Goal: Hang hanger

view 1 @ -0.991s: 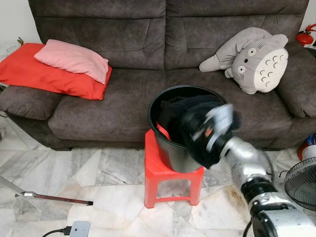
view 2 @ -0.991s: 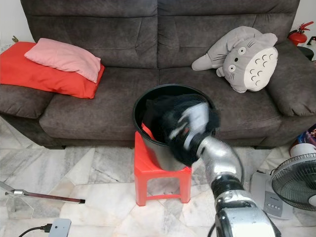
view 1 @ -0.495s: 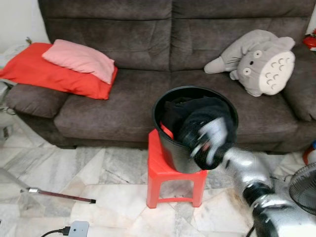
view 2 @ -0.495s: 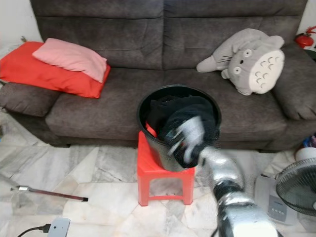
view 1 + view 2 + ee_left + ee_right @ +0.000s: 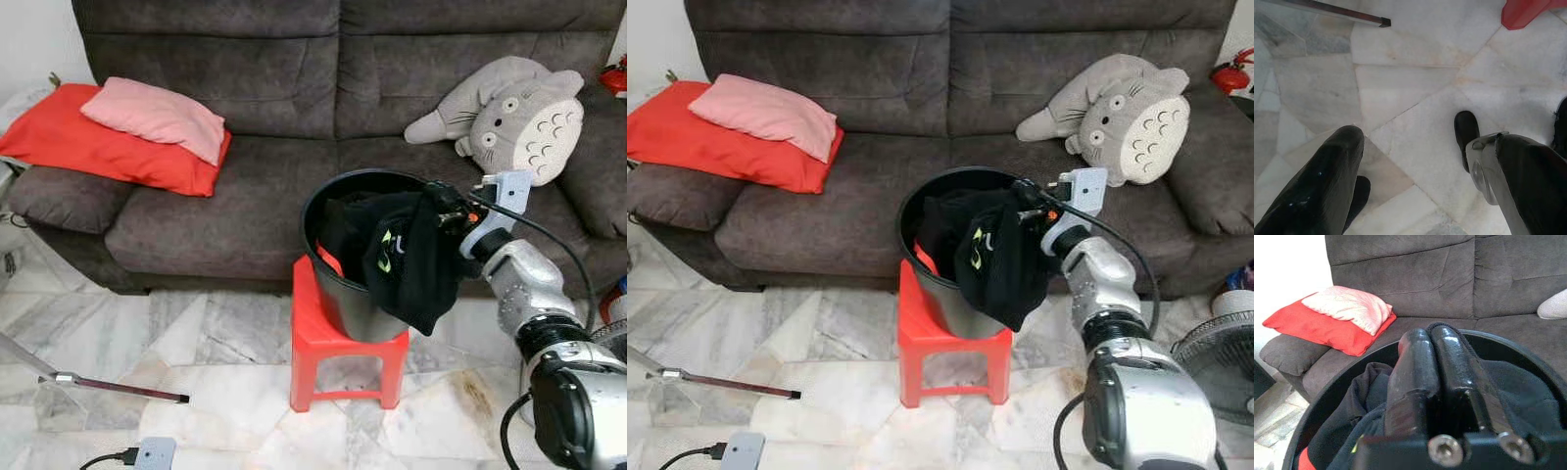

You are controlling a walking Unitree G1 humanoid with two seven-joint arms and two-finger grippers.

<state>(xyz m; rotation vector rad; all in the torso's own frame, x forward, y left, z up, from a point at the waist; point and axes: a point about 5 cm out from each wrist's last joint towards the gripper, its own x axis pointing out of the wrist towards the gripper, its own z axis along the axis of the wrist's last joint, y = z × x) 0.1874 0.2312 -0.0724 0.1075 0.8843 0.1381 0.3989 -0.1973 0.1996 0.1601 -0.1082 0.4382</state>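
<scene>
The step in hand looks like pulling laundry out of the bucket — no hanger can be made out anywhere, so hanging has not yet begun. The right gripper sits at the far rim of the bucket, on the side nearest the plush toy, with its two black fingers pressed tight together on a fold of a black garment. That garment, marked with a small yellow-green logo, is partly lifted and drapes over the bucket's front rim, hanging down its outer wall toward the stool.

The bucket is black and round and stands on the red plastic stool, just in front of the sofa. Inside it lie more dark clothes, heaped against the back wall, with a bit of red showing low down at the side facing the red cushion. How much more lies underneath is hidden.

The left gripper hangs idle over the marble floor beside the stool, its fingers spread wide apart and holding nothing.

The next move, as I judge it, calls for lifting the garment well clear of the rim so its trailing part does not catch or drag the bucket off the stool — then finding a hanger and a place to hang it, neither of which is to be seen around the bucket.
</scene>
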